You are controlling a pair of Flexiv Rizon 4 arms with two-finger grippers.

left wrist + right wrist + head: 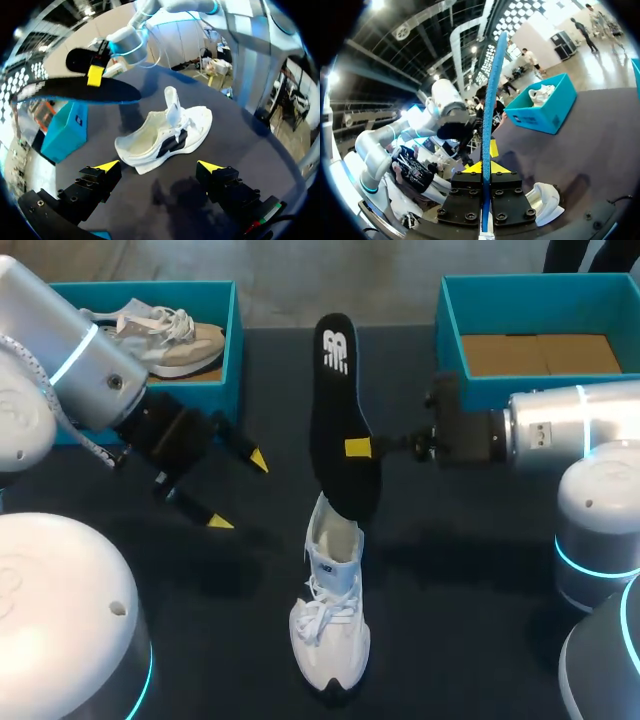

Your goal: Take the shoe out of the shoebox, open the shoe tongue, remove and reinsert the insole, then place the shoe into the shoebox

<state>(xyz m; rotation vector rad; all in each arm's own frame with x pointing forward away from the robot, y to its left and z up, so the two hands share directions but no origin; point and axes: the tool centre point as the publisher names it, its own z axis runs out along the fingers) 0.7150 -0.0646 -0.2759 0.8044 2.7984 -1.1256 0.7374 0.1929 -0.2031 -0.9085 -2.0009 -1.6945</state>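
A white shoe (328, 630) lies on the dark table, toe toward the front edge, tongue pulled up. Above its heel hangs the black insole (340, 420), held in the air by my right gripper (358, 448), which is shut on its edge. In the right wrist view the insole (490, 100) shows edge-on between the closed yellow tips of the right gripper (482, 167). My left gripper (238, 490) stands open to the left of the shoe, holding nothing. In the left wrist view, the shoe (165, 132) lies just ahead of the open left gripper (159, 166), with the insole (75, 89) above it.
A teal shoebox (232, 350) at the back left holds a second, beige shoe (170, 335). Another teal shoebox (540, 300) at the back right shows only its cardboard floor. Bare table lies on both sides of the white shoe.
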